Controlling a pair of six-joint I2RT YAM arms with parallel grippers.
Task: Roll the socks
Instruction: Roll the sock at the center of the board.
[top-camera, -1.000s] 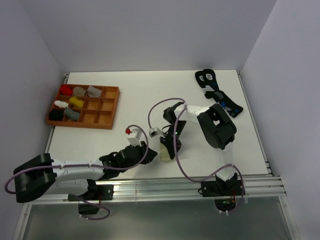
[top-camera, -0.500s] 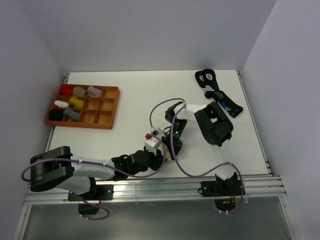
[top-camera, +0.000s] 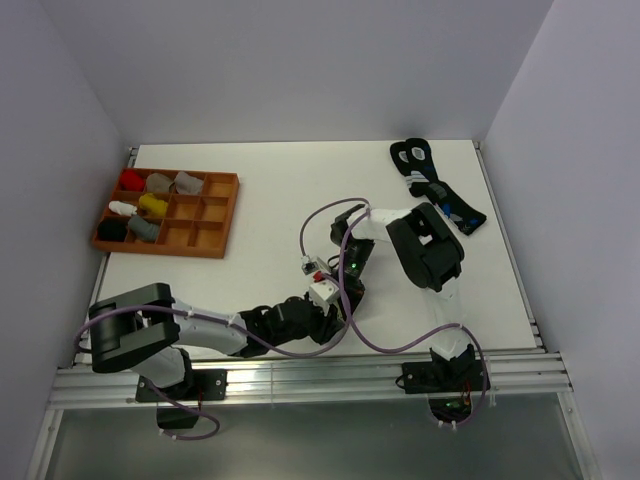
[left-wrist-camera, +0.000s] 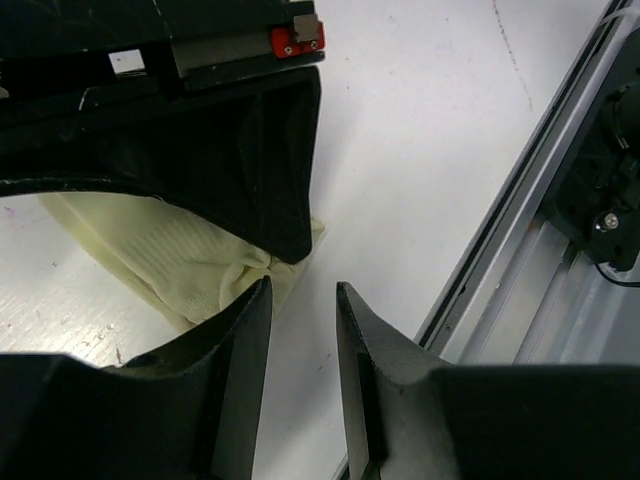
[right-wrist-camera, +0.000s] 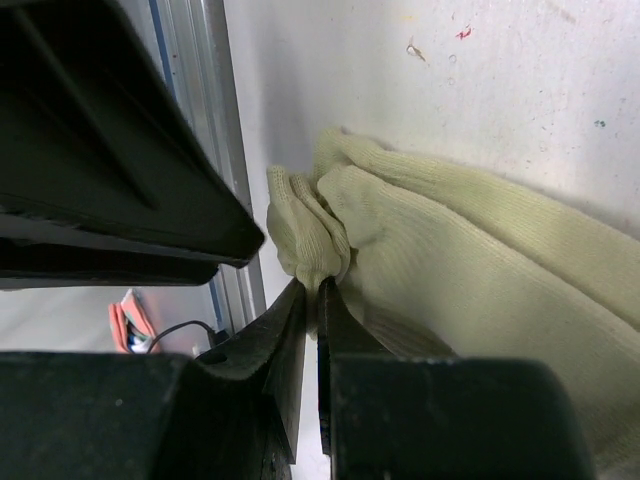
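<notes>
**Cream sock pinched at its tip, roll not yet begun**

From above, both arms meet low on the table (top-camera: 270, 190), toward 6 o'clock and close to the near edge. The left gripper (top-camera: 333, 308) and the right gripper (top-camera: 347, 285) sit just beside each other and hide the sock. I can see the grey-brown sock in the wooden tray.

The left wrist view shows the cream sock (left-wrist-camera: 190, 260) lying flat on the table under the right gripper's dark body. Its long side runs from the middle out toward 9 o'clock. The left fingers (left-wrist-camera: 240, 340) stand a little apart with nothing between them, right beside the sock's end.

In the right wrist view, the right fingers (right-wrist-camera: 290, 330) are squeezed shut on the sock's bunched tip. The sock stretches away toward 4 o'clock.

I think this is the very start of the roll. Next, the pinched tip needs turning over onto the sock, with the left fingers steadying the fold.
</notes>
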